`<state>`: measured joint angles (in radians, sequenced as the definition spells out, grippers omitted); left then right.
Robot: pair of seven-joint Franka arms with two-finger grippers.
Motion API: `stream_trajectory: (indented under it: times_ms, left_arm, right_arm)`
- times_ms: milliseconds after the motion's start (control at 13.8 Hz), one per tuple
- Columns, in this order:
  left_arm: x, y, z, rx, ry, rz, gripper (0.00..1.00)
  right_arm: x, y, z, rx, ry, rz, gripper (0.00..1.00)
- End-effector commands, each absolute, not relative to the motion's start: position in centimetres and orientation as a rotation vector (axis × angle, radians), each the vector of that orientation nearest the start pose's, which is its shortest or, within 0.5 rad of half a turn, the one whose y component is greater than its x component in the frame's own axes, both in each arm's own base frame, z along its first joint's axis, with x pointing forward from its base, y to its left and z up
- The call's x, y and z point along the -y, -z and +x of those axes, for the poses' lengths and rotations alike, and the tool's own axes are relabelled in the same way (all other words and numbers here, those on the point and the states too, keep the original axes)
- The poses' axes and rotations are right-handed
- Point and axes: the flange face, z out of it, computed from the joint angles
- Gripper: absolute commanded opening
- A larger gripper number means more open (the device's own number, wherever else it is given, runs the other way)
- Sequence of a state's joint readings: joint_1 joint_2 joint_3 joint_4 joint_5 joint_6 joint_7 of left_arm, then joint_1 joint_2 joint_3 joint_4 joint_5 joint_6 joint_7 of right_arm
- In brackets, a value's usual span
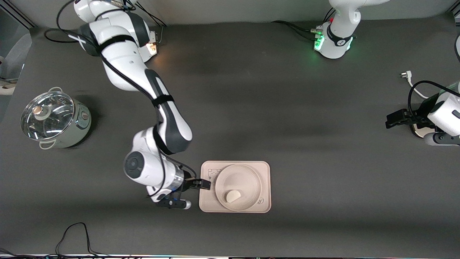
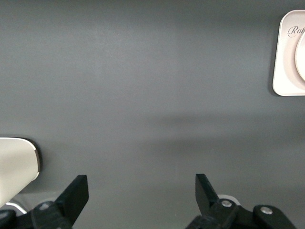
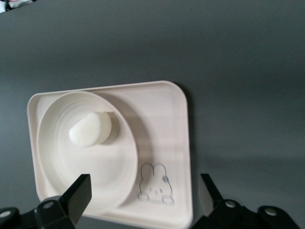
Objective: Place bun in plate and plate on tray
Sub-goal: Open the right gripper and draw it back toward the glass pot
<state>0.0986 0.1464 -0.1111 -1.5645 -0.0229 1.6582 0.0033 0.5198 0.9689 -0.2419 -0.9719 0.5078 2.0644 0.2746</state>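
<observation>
The tray (image 1: 264,172) lies on the dark table, near the front camera. The round plate (image 1: 248,180) sits on the tray, and the white half-moon bun (image 1: 233,196) lies in the plate. My right gripper (image 1: 202,185) is open and empty at the tray's edge toward the right arm's end. The right wrist view shows the bun (image 3: 90,129) in the plate (image 3: 95,167) on the tray (image 3: 162,124), with the gripper (image 3: 145,188) open above the animal drawing. My left gripper (image 1: 393,120) waits open and empty at the left arm's end of the table; its wrist view (image 2: 142,188) shows a tray corner (image 2: 286,57).
A steel pot with a glass lid (image 1: 54,120) stands at the right arm's end. A white plug and cable (image 1: 406,75) lie near the left arm. A pale rounded object (image 2: 16,164) sits beside the left gripper. Black cables (image 1: 75,233) run along the front edge.
</observation>
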Motion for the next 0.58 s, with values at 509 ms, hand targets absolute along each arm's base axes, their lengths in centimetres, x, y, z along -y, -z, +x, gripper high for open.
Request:
stream_trajectory:
  times_ms: [509]
  left_arm:
    - [0.9,-55.7,60.0,-0.049,-0.062,-3.188,1.0]
  right_arm:
    - [-19.6,-46.4,60.3,0.122,0.034,-2.956,1.0]
